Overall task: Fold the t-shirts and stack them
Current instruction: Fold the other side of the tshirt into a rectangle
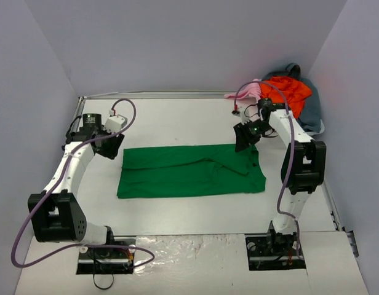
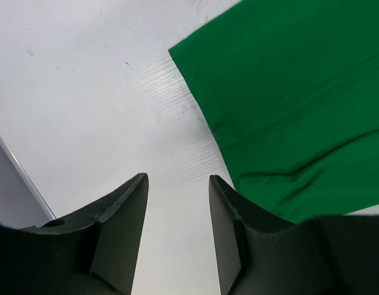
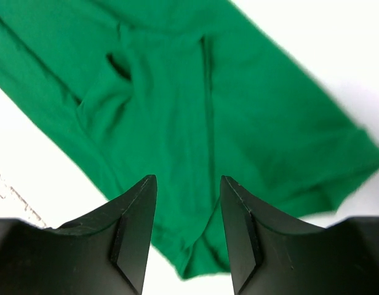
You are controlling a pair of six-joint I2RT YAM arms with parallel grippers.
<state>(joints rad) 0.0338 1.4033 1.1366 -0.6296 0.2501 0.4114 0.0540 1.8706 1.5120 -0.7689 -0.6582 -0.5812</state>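
Plainly only partway: on the desk (image 1: 177, 117) the green t-shirt (image 1: 189, 171) lies flat as a long band, seemingly folded lengthwise once. It reaches from just beside the left gripper (image 1: 111, 146) to under the right gripper (image 1: 243, 139). Beyond the right gripper, well apart, the heap of other t-shirts (image 1: 291, 92) sits crumpled. Both grippers hang with jaws partly apart, holding nothing. I judge that the crosswise folds and all the stacking remain.

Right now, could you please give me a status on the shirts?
Left gripper open, empty, beside green shirt, lying flat. Right gripper open, empty, over it. Other shirts heaped far right; nothing in the way.
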